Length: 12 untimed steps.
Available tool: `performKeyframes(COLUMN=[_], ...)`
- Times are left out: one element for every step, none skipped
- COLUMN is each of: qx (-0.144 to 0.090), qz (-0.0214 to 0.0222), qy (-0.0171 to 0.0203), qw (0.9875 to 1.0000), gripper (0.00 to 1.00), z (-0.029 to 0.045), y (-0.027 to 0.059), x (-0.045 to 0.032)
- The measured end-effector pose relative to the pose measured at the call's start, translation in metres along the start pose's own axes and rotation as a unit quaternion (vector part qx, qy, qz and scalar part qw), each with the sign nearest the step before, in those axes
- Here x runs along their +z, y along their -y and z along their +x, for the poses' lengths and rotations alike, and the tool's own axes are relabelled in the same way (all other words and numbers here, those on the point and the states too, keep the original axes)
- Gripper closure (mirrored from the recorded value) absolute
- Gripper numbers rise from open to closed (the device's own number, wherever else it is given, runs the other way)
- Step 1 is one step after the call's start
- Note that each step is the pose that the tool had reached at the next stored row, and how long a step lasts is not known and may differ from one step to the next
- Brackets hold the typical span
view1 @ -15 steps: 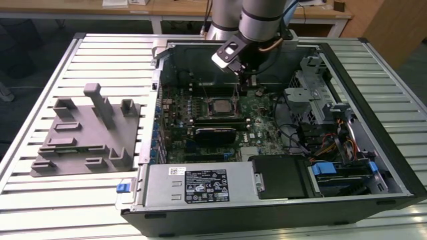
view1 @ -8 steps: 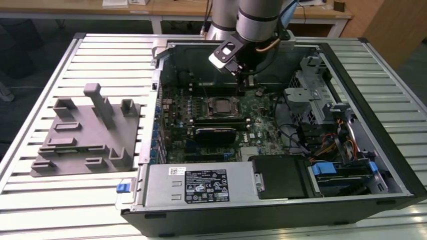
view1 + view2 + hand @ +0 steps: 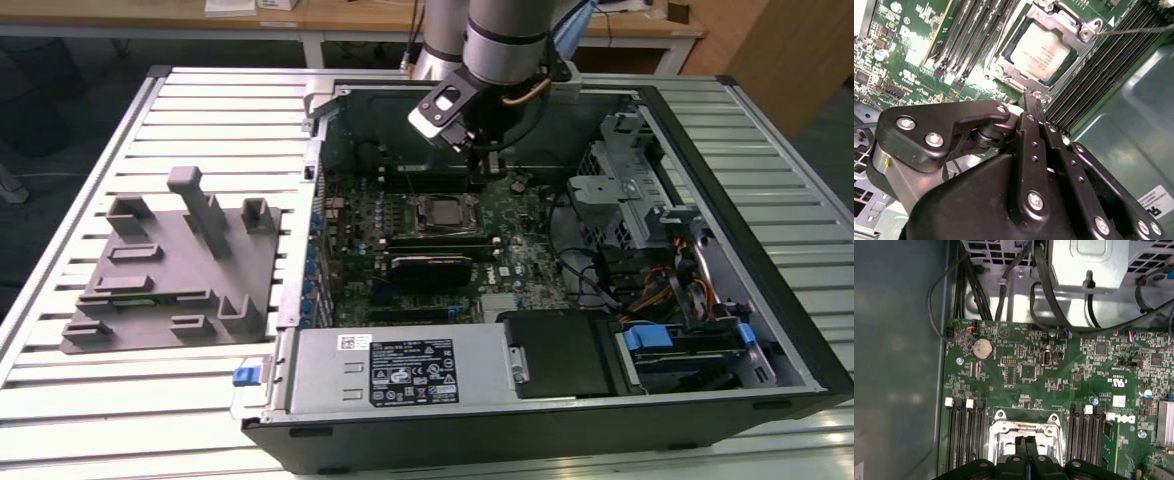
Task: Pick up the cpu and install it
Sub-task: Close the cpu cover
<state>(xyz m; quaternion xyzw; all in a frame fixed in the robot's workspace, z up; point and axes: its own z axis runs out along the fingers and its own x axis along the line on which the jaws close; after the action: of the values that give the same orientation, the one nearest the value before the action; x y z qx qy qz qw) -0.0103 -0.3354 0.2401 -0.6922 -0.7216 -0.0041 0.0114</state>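
Two black fingers [image 3: 1021,447] of the gripper [image 3: 1026,440] are pressed together on nothing, beside the frame around the small square silver-topped cpu [image 3: 1041,49], which lies inside the steel-framed socket [image 3: 1076,31] on the green motherboard [image 3: 906,47]; a good seating, I judge, needs it flat and square

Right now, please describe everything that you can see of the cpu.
The cpu is a flat square chip with a silver-grey metal top bearing faint print. It sits on the green motherboard, with a shiny metal frame around its edges. The gripper, fingers together, hangs beside the frame, apart from the chip.
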Motion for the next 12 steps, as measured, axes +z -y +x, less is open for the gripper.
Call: performKeyframes(qx=[0.000, 0.000, 0.000, 0.000, 0.000, 0.000, 0.000, 0.000, 0.000, 0.000, 0.000, 0.000], qz=[0.0000, 0.0000, 0.0000, 0.0000, 0.0000, 0.0000, 0.0000, -0.0001, 0.0000, 0.0000, 0.0000, 0.0000], qy=[0.0000, 0.0000, 0.0000, 0.0000, 0.0000, -0.0001, 0.0000, -0.0001, -0.0001, 0.0000, 0.0000, 0.0000], qw=[1.0000, 1.0000, 1.0000, 1.0000, 1.0000, 1.0000, 1.0000, 1.0000, 1.0000, 1.0000, 1.0000, 1.0000], gripper=[0.89, 0.89, 0.89, 0.89, 0.89, 0.89, 0.89, 0.89, 0.89, 0.89, 0.89, 0.89], z=[0.0000, 0.0001, 0.0001, 0.0002, 0.0003, 0.0003, 0.0004, 0.0005, 0.0006, 0.0007, 0.0008, 0.0009], y=[0.0011, 0.0023, 0.0035, 0.0050, 0.0067, 0.0085, 0.0103, 0.0124, 0.0146, 0.0167, 0.0188, 0.0209], x=[0.0002, 0.0003, 0.0004, 0.0006, 0.0007, 0.0008, 0.0009, 0.0010, 0.0010, 0.0010, 0.0011, 0.0012])
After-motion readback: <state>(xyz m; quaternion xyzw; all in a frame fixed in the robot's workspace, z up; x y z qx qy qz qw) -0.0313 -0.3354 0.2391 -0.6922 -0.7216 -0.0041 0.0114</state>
